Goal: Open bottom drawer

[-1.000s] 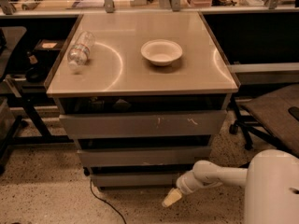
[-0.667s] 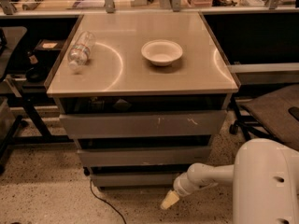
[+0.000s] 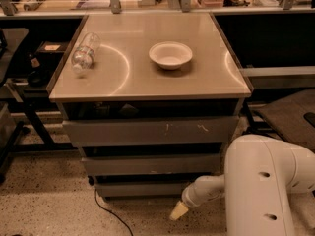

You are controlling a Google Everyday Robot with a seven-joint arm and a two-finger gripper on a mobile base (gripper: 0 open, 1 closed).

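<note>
The arm's [image 3: 261, 186] bulky white link has swung further left into view, filling more of the lower right corner, while the gripper [image 3: 178, 211] edged slightly left, low before the bottom drawer [image 3: 142, 189].

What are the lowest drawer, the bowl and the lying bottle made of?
Bottom drawer: probably grey metal, going by its flat matte front. Bowl: white, dull, thin-rimmed, maybe paper or foam. Bottle: clear plastic, see-through with glints. The claw, low in front of the drawer's right part, has a cream tip, maybe rubber or plastic.
</note>
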